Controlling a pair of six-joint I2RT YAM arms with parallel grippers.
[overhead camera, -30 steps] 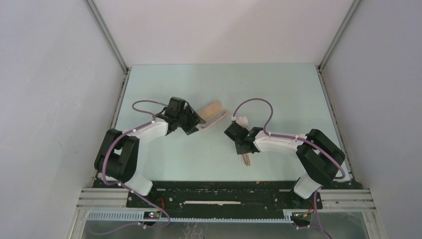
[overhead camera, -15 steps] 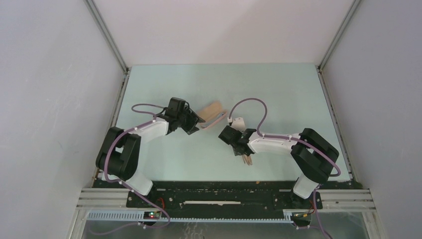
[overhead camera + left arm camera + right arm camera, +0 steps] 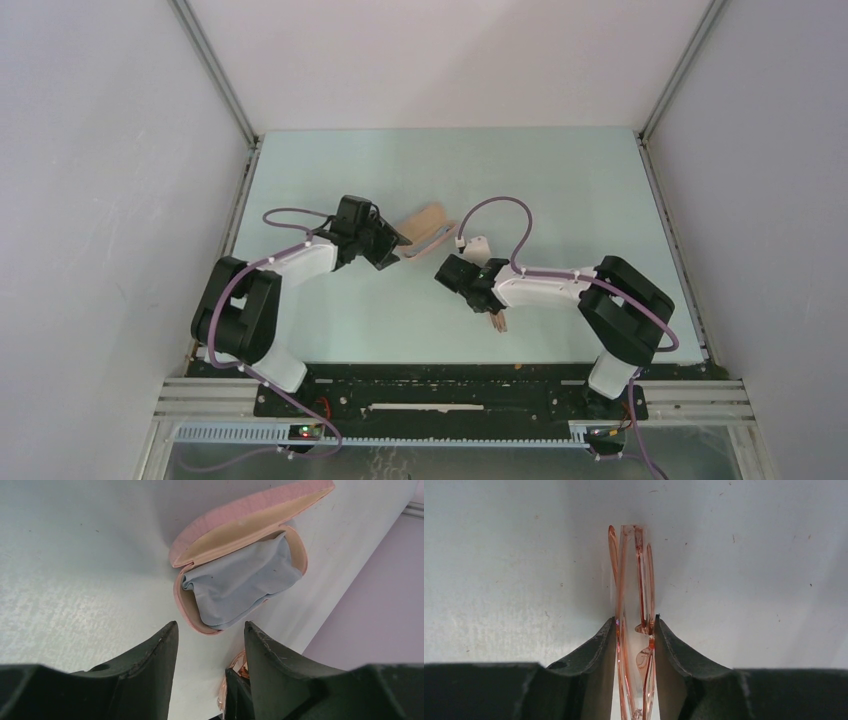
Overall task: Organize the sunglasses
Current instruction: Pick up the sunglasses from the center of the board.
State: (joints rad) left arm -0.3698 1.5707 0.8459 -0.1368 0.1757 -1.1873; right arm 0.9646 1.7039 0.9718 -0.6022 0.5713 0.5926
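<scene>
The sunglasses, thin orange-brown and folded, stand on edge between the fingers of my right gripper, which is shut on them just above the table. In the top view my right gripper is right of the centre, and one end of the sunglasses sticks out below it. The pink case lies open with the light blue cloth inside. My left gripper is open and empty just short of the case's near end; in the top view my left gripper is beside the case. The sunglasses peek in at the left wrist view's lower edge.
The pale green table is bounded by grey walls on both sides and at the back. A metal rail runs along the left edge. The arm bases stand at the near edge.
My right gripper has turned a little in place, with the sunglasses between its fingers. My left gripper has barely moved.
</scene>
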